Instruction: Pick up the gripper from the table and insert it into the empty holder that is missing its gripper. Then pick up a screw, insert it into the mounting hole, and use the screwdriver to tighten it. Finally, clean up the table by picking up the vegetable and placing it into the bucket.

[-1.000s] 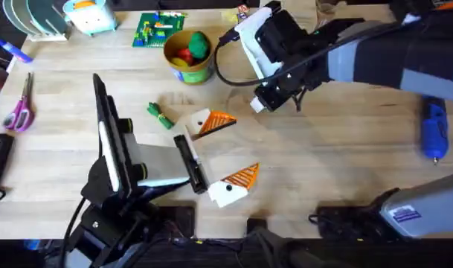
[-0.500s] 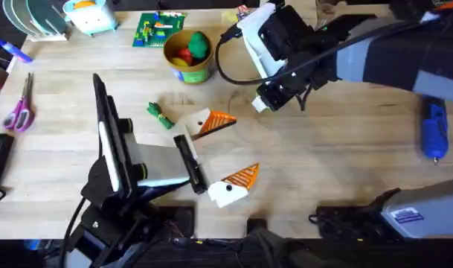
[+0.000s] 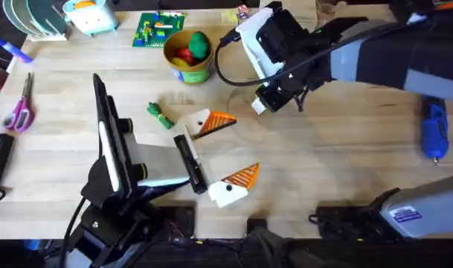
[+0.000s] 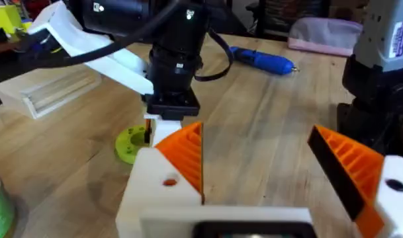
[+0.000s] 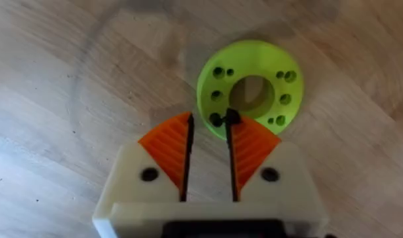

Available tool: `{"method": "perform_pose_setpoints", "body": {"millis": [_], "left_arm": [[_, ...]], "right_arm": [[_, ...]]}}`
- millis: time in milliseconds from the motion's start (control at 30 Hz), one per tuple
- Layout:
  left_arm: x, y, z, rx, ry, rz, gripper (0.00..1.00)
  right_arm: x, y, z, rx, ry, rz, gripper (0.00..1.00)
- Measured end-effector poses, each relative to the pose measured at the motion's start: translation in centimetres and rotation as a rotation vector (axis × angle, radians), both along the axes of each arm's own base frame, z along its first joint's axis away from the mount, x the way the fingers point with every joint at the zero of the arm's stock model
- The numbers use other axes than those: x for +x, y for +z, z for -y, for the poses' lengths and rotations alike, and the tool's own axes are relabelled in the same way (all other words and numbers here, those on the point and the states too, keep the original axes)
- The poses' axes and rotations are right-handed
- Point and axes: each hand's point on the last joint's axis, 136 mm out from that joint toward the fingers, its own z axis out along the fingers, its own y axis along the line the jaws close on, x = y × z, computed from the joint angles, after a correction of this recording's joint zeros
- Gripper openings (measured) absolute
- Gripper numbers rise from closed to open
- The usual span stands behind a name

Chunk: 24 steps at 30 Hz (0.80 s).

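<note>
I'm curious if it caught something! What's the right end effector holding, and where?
Seemingly nothing; the right end effector's fingertips are apart and empty above the lime-green disc.

Pink-handled scissors point(image 3: 19, 110), lime-green disc point(image 5: 251, 89)

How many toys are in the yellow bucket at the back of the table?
2 visible in the bucket: a round green toy on the right, and a red toy beside it on the left. More may be hidden underneath.
</note>
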Motion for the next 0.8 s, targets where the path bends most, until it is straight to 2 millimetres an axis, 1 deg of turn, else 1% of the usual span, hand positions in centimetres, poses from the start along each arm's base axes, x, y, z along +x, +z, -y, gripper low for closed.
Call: {"method": "perform_pose_setpoints", "body": {"millis": [100,233,533,567,600,667,733,800], "left_arm": [[-0.01,0.0,0.0,0.0,0.0,-0.001,0.993],[0.0,-0.01,0.0,0.0,0.0,-0.001,0.992],[0.0,-0.01,0.0,0.0,0.0,-0.001,0.993],[-0.01,0.0,0.01,0.0,0.0,0.0,0.993],[-0.01,0.0,0.01,0.0,-0.001,0.0,0.993],[-0.01,0.0,0.0,0.0,0.0,-0.001,0.993],[-0.01,-0.01,0.01,0.0,0.0,-0.001,0.993],[0.0,-0.01,0.0,0.0,0.0,-0.001,0.992]], "right_arm": [[-0.01,0.0,0.0,0.0,0.0,0.0,0.336],[-0.01,0.0,0.0,0.0,0.0,0.0,0.303],[0.1,-0.36,0.1,-0.011,-0.002,-0.002,0.287],[0.13,-0.35,0.13,-0.012,-0.003,0.0,0.264],[0.28,-0.32,0.25,-0.017,-0.006,0.006,0.173],[0.33,-0.28,0.28,-0.017,-0.007,0.007,0.108],[0.38,-0.23,0.25,-0.017,-0.006,0.008,0.022],[0.39,-0.21,0.26,-0.016,-0.008,0.009,0.012]]}}
